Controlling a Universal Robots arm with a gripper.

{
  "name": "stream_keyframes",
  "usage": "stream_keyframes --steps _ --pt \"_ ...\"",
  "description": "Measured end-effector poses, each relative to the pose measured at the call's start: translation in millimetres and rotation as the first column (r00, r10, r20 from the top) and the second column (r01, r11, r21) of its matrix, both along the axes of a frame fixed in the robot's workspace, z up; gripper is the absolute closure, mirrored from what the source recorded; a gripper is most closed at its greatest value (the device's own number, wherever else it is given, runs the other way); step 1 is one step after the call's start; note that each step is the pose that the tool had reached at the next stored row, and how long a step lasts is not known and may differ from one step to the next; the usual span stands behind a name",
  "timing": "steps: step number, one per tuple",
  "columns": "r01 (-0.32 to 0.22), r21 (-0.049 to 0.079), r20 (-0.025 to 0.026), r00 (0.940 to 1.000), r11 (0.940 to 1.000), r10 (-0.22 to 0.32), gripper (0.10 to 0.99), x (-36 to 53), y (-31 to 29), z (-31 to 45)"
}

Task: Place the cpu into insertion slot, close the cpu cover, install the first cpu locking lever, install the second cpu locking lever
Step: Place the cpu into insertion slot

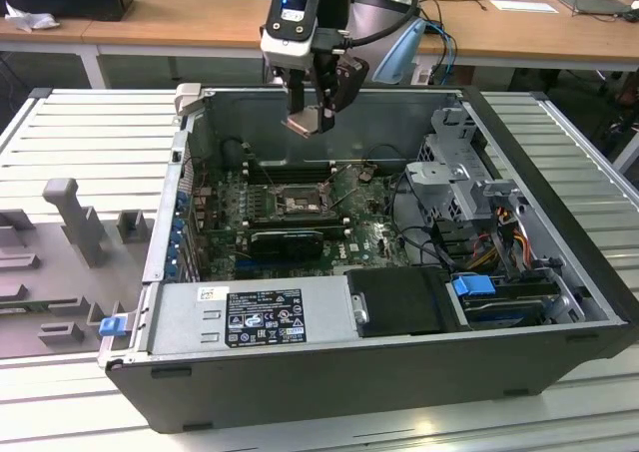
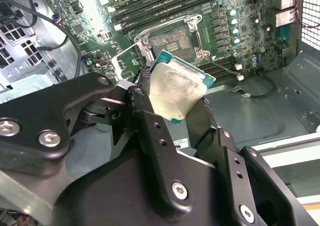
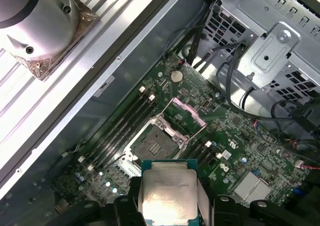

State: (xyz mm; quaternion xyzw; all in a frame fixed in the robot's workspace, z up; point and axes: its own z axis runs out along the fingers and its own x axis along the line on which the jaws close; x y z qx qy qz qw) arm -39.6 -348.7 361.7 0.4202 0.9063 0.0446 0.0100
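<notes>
Right up against the lens in both wrist views were the gripper's (image 2: 172, 100) (image 3: 169, 198) black fingers (image 2: 150, 131), pinched on the cpu (image 2: 177, 89) (image 3: 167, 193) from two opposite edges, so the jaws were clamped on the chip.

The chip's square, so there's no real long axis. Its silvery lid side faced the wrist cameras, with the green rim showing round the edge. In the exterior view the gripper (image 1: 312, 113) held the cpu (image 1: 308, 123) roughly flat, maybe a touch tilted, up in the air at about the height of the computer case's (image 1: 559, 223) far wall and well clear of the motherboard (image 1: 374, 237).

The insertion slot (image 3: 155, 147) (image 2: 172, 39) (image 1: 295, 203) sat open on the green board below, nothing in it. The cpu cover (image 3: 189, 117) (image 2: 125, 61) was swung up off one side of it. In the first wrist view the chip's edges looked turned against the slot's edges, though I couldn't tell how far off it really was.

The long black memory sticks (image 3: 122, 123) ran just beside the slot, between it and the case's far wall.
</notes>
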Motion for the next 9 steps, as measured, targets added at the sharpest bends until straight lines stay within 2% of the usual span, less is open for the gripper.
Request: stream_keyframes --steps 9 --pt "0.002 0.0 -0.0001 1.0 1.0 -0.002 0.561 0.0 0.0 -2.2"
